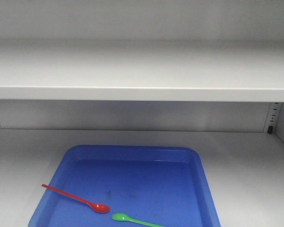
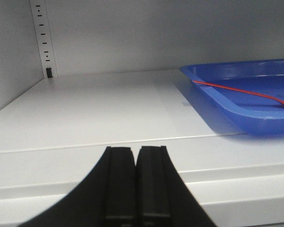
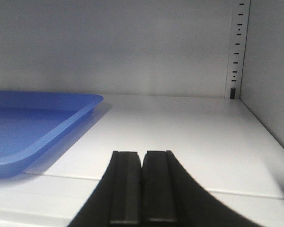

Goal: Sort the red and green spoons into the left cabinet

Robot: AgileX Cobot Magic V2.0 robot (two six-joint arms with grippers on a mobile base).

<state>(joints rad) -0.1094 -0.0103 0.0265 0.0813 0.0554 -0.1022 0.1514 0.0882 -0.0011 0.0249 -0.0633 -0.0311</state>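
Item: one thin red plastic spoon (image 1: 75, 198) and one thin green plastic spoon (image 1: 132, 220), both lying in a shallow blue plastic tray (image 1: 132, 153) on the pale grey cabinet shelf (image 1: 255, 175). Red handle ran up-left, bowl toward centre. Left gripper (image 2: 135, 182) sat nearer, tray off to its right. Right gripper (image 3: 142, 187) apparently farther. Both jaws were pressed together, empty.
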